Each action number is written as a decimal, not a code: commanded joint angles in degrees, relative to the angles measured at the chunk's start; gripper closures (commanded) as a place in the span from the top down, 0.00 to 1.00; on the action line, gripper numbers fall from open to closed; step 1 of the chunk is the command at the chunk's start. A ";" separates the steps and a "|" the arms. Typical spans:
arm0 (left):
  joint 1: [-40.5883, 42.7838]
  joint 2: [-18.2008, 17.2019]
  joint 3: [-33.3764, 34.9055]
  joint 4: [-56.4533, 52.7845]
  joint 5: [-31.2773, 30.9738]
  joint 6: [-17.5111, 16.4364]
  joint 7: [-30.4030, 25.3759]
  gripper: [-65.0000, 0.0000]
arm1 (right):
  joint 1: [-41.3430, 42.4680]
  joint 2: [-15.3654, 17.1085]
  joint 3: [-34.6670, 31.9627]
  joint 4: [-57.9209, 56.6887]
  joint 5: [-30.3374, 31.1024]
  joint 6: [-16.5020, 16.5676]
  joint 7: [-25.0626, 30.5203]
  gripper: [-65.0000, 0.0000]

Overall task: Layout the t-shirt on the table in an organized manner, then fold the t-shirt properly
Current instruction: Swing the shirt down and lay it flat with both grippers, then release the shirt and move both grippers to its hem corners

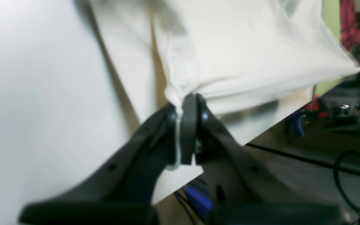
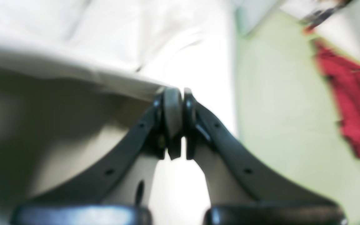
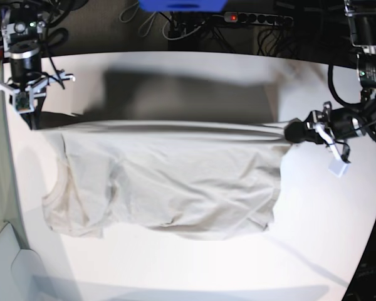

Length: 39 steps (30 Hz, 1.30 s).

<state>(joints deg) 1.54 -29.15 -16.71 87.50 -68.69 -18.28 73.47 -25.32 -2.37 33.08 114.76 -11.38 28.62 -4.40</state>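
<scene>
Between our pinched fingers (image 1: pixel 188 107), the left gripper (image 1: pixel 180 106) and right gripper (image 2: pixel 178 93) each clamp the t-shirt (image 3: pixel 175 175), stretched taut above the table (image 3: pixel 326 238) from nine to three o'clock; overpulling could slip a corner, dropping it crumpled.

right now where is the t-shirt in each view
Left wrist: t-shirt fills the upper middle and right, one corner pinched in the left gripper.
Right wrist: blurred across the upper left, its edge running into the right gripper.
Base: stretched across the centre of the table.
Shared landmark: the taut top edge between both grippers.
</scene>
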 commanded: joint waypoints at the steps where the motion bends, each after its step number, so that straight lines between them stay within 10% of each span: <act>1: -1.06 -1.23 -1.27 1.33 -0.37 -0.05 -0.46 0.00 | 1.63 1.98 2.22 1.42 1.22 -1.50 1.99 0.00; 7: -1.67 0.36 -8.04 4.67 -0.63 -0.31 0.07 0.00 | 4.53 5.23 7.14 1.59 1.57 -1.50 1.99 0.00; 20: 7.73 3.78 -4.43 4.41 0.42 -0.13 0.15 0.00 | -13.05 -1.45 -3.76 1.06 4.39 -1.41 1.72 0.00; 33: 9.49 9.59 5.06 -4.38 27.76 -0.75 -0.55 0.00 | -16.74 -1.45 -4.99 -7.55 4.21 -1.41 -0.74 0.00; 39: 9.84 9.41 5.24 -4.21 31.19 -0.84 -0.46 0.00 | -17.45 -1.54 -4.64 -13.44 4.21 -1.41 -1.18 0.00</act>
<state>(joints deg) 10.52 -19.07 -11.73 84.16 -46.83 -20.43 71.64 -41.91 -4.14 27.99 100.47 -7.57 27.59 -6.68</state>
